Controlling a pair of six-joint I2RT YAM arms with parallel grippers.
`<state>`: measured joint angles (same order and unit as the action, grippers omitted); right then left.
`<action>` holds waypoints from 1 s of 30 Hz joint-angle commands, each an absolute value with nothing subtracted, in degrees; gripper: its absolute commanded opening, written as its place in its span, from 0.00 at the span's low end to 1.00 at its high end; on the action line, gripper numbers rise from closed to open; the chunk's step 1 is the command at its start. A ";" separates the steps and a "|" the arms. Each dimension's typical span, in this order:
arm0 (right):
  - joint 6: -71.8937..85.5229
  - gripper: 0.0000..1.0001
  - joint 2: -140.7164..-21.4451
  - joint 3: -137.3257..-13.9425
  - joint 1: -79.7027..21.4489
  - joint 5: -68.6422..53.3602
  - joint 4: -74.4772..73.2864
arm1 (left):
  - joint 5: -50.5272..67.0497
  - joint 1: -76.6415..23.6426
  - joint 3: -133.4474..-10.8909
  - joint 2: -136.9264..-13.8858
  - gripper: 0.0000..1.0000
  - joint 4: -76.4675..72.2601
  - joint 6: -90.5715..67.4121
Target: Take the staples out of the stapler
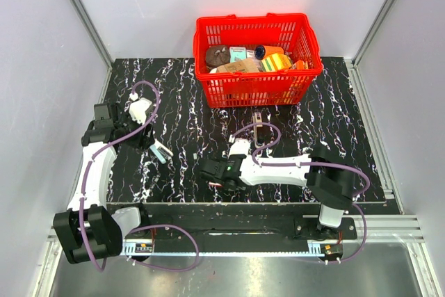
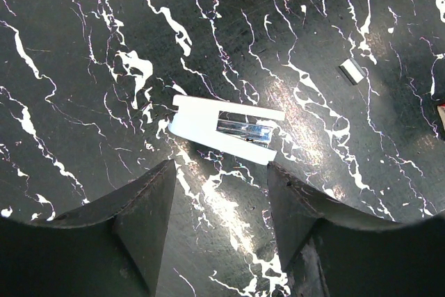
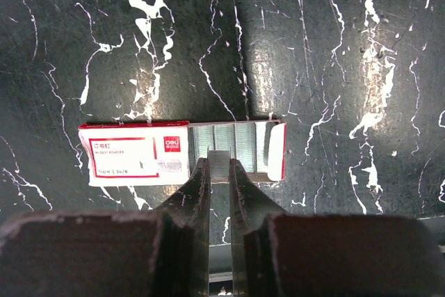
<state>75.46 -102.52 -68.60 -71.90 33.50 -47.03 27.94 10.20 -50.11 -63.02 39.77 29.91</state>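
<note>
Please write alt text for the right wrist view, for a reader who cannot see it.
The right gripper pinches a short silvery strip of staples at an open red-and-white staple box. The box lies flat on a black, white-veined table, more staples showing inside.

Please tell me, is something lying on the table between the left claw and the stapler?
No loose thing lies on the table between the left claw and the stapler. Only the left arm's purple cable loops close by the stapler on that side.
</note>
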 commanded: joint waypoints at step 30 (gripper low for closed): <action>74.44 0.15 -103.10 -67.85 -69.26 28.13 -42.98 | 26.72 10.46 -49.83 -61.17 0.60 38.76 30.23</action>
